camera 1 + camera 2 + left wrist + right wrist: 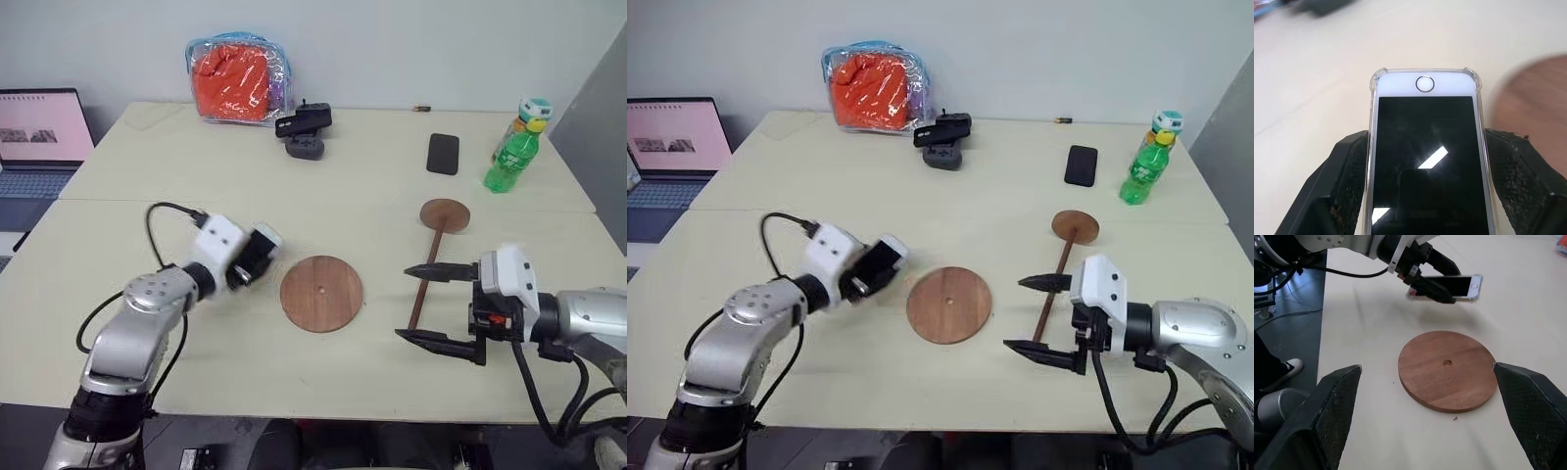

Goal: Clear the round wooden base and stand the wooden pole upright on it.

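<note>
Thin dark-brown wooden pole (427, 273): lower right, long axis running up-frame below my open right pincer's (431, 305) fingers; my left pincer (874, 266) grips a white phone (1425, 156).

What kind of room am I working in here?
Probably an office or lab: pale tables pushed together against a plain wall, an open laptop to the left, and a green drink bottle.

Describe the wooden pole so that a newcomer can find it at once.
On the beige table, look right of the round wooden base. The wooden pole lies flat below the open right tool fingers. A small disc is fixed at its far end, near the green bottle.
</note>
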You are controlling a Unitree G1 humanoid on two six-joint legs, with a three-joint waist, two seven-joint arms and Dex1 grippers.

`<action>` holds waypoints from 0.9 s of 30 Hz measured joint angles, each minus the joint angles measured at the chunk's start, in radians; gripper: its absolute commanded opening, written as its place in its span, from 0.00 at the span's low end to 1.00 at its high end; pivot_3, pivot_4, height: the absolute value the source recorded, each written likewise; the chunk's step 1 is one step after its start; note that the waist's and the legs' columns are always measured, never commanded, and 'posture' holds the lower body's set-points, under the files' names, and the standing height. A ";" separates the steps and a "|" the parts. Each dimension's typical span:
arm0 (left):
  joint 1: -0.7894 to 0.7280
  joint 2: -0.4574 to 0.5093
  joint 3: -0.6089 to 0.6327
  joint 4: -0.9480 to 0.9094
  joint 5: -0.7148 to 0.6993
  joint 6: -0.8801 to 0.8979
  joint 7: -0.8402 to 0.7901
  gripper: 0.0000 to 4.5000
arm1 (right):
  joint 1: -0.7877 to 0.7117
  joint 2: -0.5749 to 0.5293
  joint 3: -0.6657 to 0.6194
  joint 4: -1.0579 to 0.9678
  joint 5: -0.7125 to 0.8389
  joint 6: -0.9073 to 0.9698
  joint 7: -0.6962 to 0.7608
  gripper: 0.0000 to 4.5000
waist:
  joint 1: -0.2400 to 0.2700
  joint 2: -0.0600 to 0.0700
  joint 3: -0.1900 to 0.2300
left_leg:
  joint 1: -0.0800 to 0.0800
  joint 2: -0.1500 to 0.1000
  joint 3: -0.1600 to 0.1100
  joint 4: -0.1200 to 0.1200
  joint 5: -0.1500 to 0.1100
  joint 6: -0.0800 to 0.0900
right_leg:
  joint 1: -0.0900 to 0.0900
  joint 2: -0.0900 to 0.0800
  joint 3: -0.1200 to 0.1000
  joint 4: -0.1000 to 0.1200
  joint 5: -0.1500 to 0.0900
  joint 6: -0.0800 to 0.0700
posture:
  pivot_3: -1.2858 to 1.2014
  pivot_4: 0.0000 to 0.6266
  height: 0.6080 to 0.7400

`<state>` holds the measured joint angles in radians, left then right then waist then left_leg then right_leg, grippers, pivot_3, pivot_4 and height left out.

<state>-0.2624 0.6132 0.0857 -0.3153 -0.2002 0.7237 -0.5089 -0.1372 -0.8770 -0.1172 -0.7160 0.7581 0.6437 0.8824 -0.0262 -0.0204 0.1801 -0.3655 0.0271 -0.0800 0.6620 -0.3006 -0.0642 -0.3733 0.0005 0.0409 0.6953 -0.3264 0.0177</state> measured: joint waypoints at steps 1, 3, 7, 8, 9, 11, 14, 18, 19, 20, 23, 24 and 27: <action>-0.009 -0.010 0.015 0.027 -0.003 0.004 0.008 0.73 | -0.025 0.013 0.007 0.013 0.001 0.000 0.002 1.00 | 0.000 0.000 0.000 | 0.000 0.000 0.000 0.000 0.000 0.000 | 0.000 0.000 0.000 0.000 0.000 0.000 | 0.52 0.24 1.00; -0.015 -0.026 0.043 0.079 -0.022 0.012 0.018 0.73 | -0.066 0.027 0.028 0.034 0.001 -0.002 0.006 1.00 | 0.000 0.000 0.000 | 0.000 0.001 0.000 0.000 0.000 0.000 | 0.000 -0.001 0.000 0.000 0.000 0.000 | 0.52 0.24 1.00; -0.107 -0.042 0.137 0.322 -0.060 0.003 0.038 0.73 | -0.238 0.094 0.131 0.111 -0.037 -0.020 0.019 1.00 | -0.002 -0.002 0.001 | 0.000 0.000 -0.001 0.001 0.000 0.000 | -0.001 -0.001 -0.002 0.002 0.000 0.000 | 0.52 0.24 1.00; -0.129 -0.039 0.159 0.378 -0.065 -0.005 0.041 0.73 | -0.256 0.101 0.147 0.121 -0.049 -0.025 0.025 1.00 | -0.002 -0.002 0.001 | 0.000 0.000 -0.002 0.000 0.000 0.000 | -0.001 -0.001 -0.003 0.001 0.000 0.000 | 0.52 0.24 1.00; -0.150 -0.030 0.171 0.436 -0.065 -0.015 0.044 0.73 | -0.272 0.107 0.162 0.135 -0.060 -0.028 0.032 1.00 | -0.002 -0.002 0.001 | -0.001 0.000 -0.001 0.000 0.000 0.000 | -0.002 -0.001 -0.003 0.001 0.000 0.000 | 0.52 0.24 1.00; -0.188 -0.021 0.198 0.538 -0.065 -0.036 0.057 0.73 | -0.278 0.111 0.180 0.154 -0.073 -0.030 0.040 1.00 | -0.001 -0.002 0.001 | -0.005 0.001 -0.002 0.000 0.000 0.000 | -0.005 -0.002 -0.003 0.000 0.000 0.000 | 0.52 0.24 1.00; -0.244 -0.011 0.209 0.647 -0.064 -0.066 0.062 0.73 | -0.284 0.117 0.190 0.165 -0.079 -0.032 0.053 1.00 | 0.004 -0.002 0.001 | -0.016 0.000 -0.003 0.005 0.002 -0.004 | -0.015 -0.004 -0.004 0.003 0.000 0.000 | 0.52 0.24 1.00; -0.285 0.034 0.206 0.774 -0.037 -0.134 0.064 0.81 | -0.286 0.120 0.194 0.166 -0.079 -0.033 0.059 1.00 | -0.001 -0.002 0.001 | -0.016 0.000 -0.003 0.005 0.002 -0.004 | -0.015 -0.004 -0.004 0.003 0.001 0.000 | 0.52 0.24 1.00; -0.288 0.041 0.206 0.794 -0.032 -0.147 0.063 0.86 | -0.284 0.119 0.194 0.166 -0.079 -0.033 0.060 1.00 | -0.003 -0.002 0.001 | -0.016 0.000 -0.003 0.005 0.002 -0.004 | -0.015 -0.004 -0.003 0.003 0.001 0.000 | 0.52 0.24 1.00; -0.288 0.046 0.205 0.801 -0.028 -0.154 0.062 0.90 | -0.282 0.118 0.193 0.165 -0.079 -0.033 0.060 1.00 | -0.004 -0.002 0.001 | -0.015 0.000 -0.003 0.004 0.002 -0.004 | -0.015 -0.004 -0.004 0.003 0.001 0.000 | 0.52 0.24 1.00; -0.285 0.056 0.194 0.811 -0.019 -0.166 0.052 1.00 | -0.273 0.112 0.193 0.161 -0.079 -0.031 0.060 1.00 | -0.004 -0.002 0.001 | -0.016 0.001 -0.003 0.004 0.002 -0.004 | -0.015 -0.004 -0.004 0.003 0.001 0.000 | 0.52 0.24 1.00; -0.283 0.059 0.193 0.810 -0.019 -0.166 0.046 1.00 | -0.271 0.112 0.193 0.158 -0.079 -0.031 0.060 1.00 | -0.003 -0.002 0.001 | -0.016 0.000 -0.003 0.004 0.002 -0.004 | -0.015 -0.004 -0.004 0.003 0.001 0.000 | 0.52 0.24 1.00; -0.266 0.062 0.193 0.794 -0.019 -0.167 0.037 1.00 | -0.267 0.111 0.193 0.149 -0.079 -0.030 0.060 1.00 | -0.003 -0.002 0.001 | -0.016 0.000 -0.003 0.004 0.002 -0.004 | -0.015 -0.004 -0.004 0.003 0.001 0.000 | 0.52 0.24 1.00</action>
<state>-0.5289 0.6748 0.2786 0.4790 -0.2193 0.5565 -0.4723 -0.4039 -0.7660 0.0762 -0.5674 0.6795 0.6133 0.9422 -0.0290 -0.0227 0.1808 -0.3814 0.0274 -0.0829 0.6663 -0.2985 -0.0678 -0.3885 -0.0035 0.0371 0.6986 -0.3258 0.0180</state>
